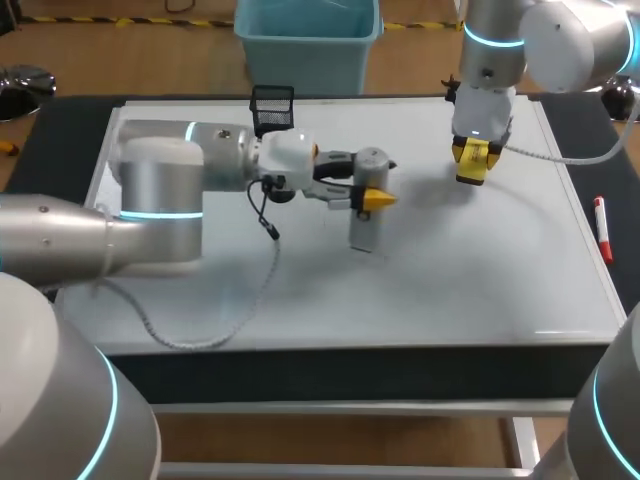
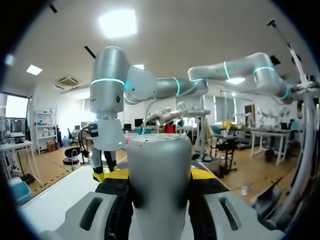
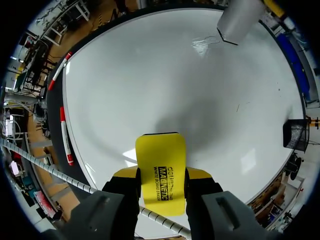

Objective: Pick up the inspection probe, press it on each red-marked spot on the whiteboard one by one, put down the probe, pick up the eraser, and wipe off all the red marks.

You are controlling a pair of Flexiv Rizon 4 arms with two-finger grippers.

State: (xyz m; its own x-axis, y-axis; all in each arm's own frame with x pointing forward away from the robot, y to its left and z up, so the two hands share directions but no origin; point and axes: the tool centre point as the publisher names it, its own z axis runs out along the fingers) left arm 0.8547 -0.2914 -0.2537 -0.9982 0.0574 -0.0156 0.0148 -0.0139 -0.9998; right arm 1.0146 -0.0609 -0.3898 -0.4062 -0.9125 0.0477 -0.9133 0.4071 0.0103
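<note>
The probe (image 1: 367, 226), a grey cylinder with a rounded top, stands upright in the left tool (image 1: 375, 198), its low end near the middle of the board (image 1: 450, 285). The yellow eraser (image 1: 472, 152) hangs gripped in the right tool (image 1: 472, 172) over the white board's far right part.

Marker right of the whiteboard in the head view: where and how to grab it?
Grip the marker mid-barrel from straight above, fingers closing across its width. It lies flat beside the whiteboard, long axis along its edge, both long sides free.
</note>
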